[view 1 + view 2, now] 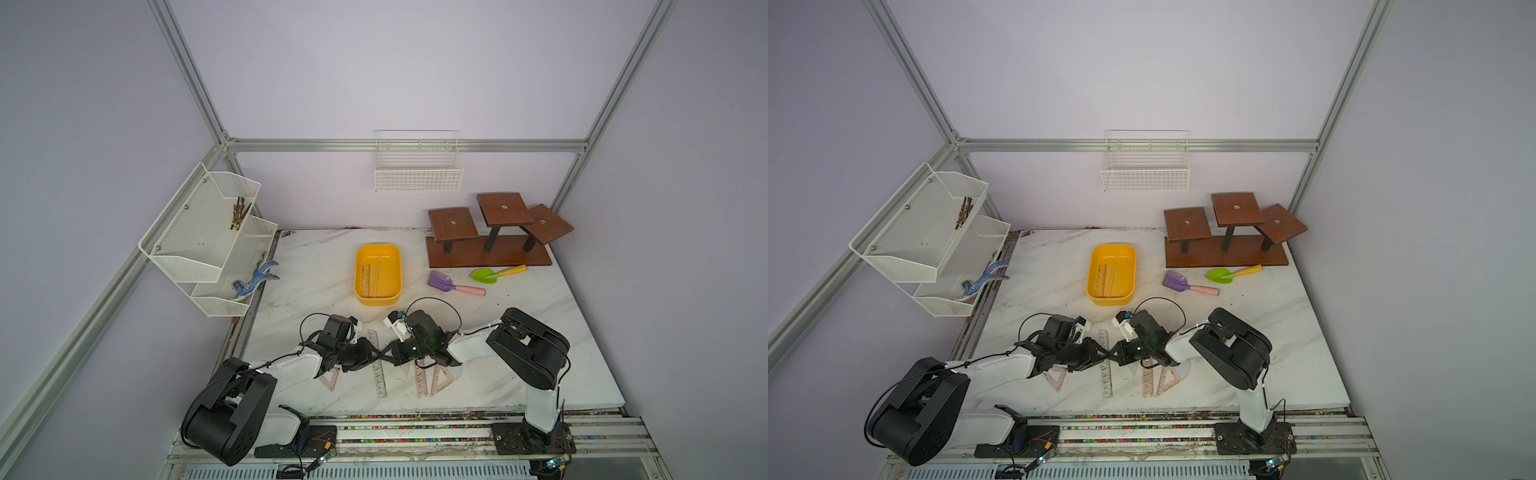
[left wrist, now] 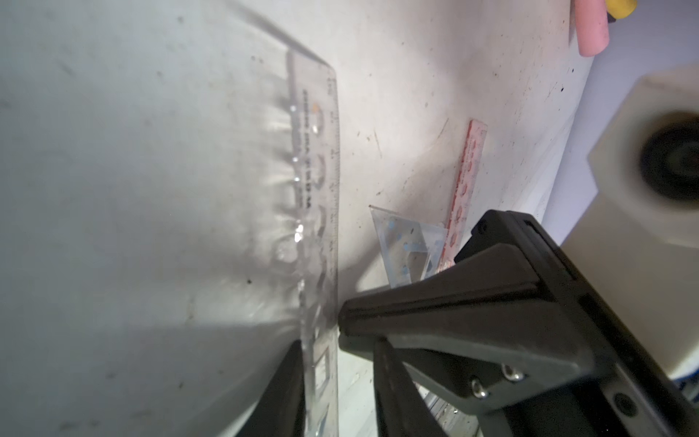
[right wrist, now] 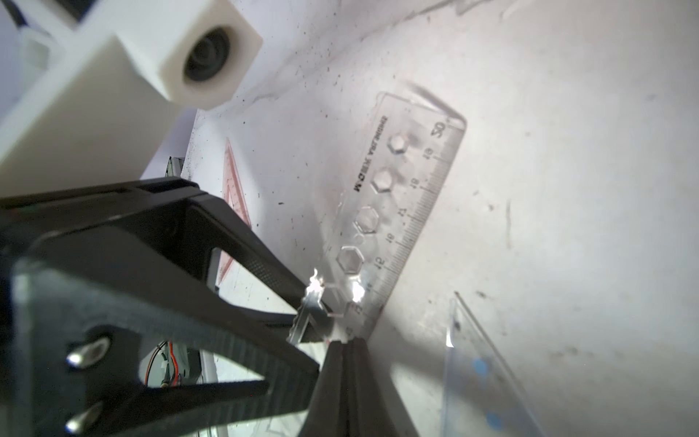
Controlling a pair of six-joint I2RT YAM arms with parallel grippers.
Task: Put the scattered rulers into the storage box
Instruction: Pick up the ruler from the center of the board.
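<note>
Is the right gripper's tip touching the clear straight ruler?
Touching. In the left wrist view, the shut tip of the right gripper butts against the long edge of the clear straight ruler, with no gap.

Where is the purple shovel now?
In both top views, the purple shovel lies on the table between the yellow tub and the green shovel.

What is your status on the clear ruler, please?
Left claw astride clear straight ruler, grip unconfirmed. Right claw shut, tip against its edge. Ruler not yet in yellow tub. Clear set square close beside.
</note>
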